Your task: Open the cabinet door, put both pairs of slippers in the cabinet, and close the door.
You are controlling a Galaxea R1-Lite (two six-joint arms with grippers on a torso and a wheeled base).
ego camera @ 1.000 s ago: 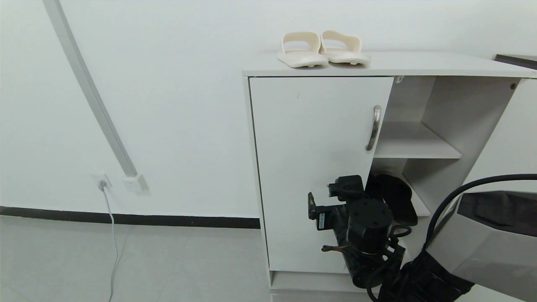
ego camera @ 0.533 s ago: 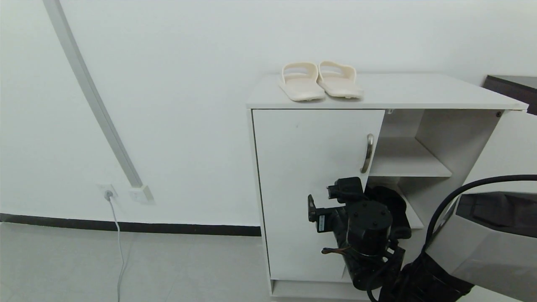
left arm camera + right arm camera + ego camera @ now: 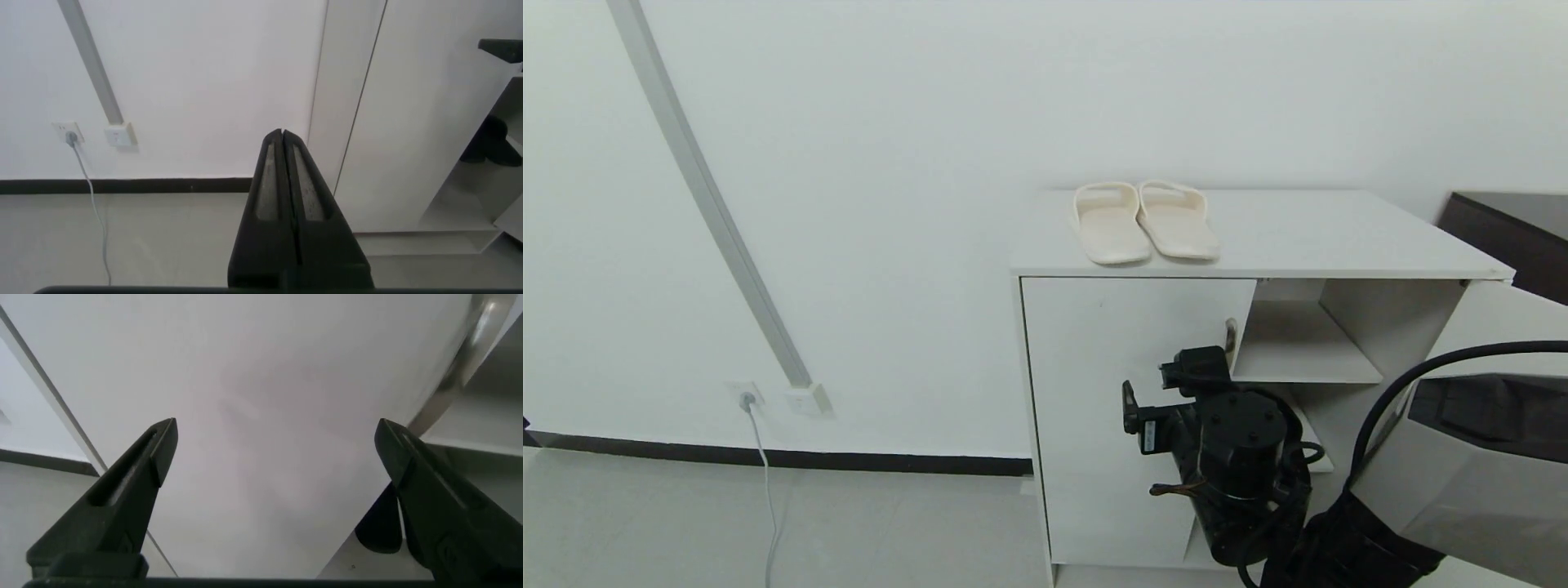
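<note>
Risk: right gripper [image 3: 276, 429], released wide, faces the closed door [image 3: 270, 384] and could bump it rising to slippers [image 3: 1145, 220] above; left gripper [image 3: 283, 140] clenched, empty.

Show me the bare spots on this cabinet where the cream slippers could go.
Upper shelf in the open half is bare. Cabinet top right of the cream slippers is bare too. Lower shelf is crowded: the black slippers lie there.

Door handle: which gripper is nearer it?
Right. The right gripper faces the closed door, handle just beside one finger; the left gripper sits back from the cabinet.
</note>
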